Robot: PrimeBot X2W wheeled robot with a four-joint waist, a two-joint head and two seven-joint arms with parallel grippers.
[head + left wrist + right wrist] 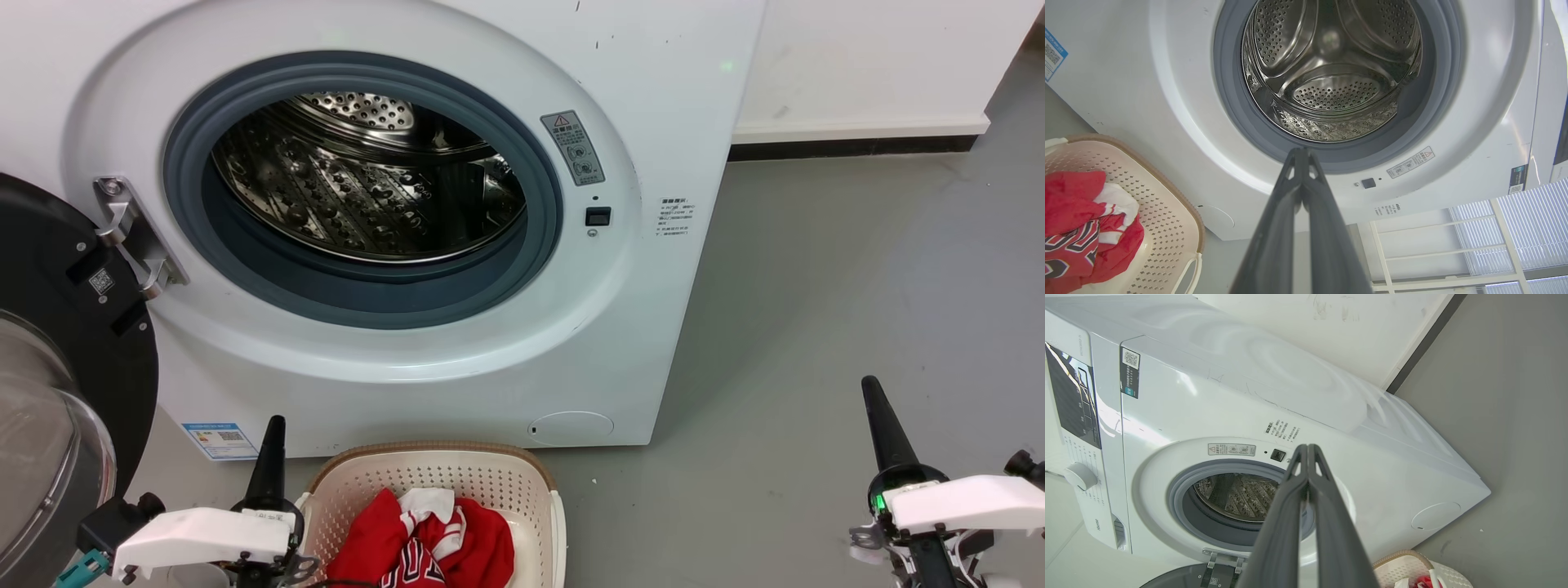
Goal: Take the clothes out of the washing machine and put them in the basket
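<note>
My left tool (275, 426) and right tool (871, 388) are both pinched together, slim dark tips meeting. Just right of my left tool, the crumpled red jersey clothes (424, 539), perhaps two, lie in the perforated cream basket (433, 452) before the white washing machine (653, 122).

One washing machine (457, 359), one basket (490, 478), one clothes heap (482, 547), left gripper (275, 426) and right gripper (872, 390).

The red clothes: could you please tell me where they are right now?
In the head view, the clothes lie heaped in the basket at bottom centre, on the floor before the washing machine, just right of the left tool.
</note>
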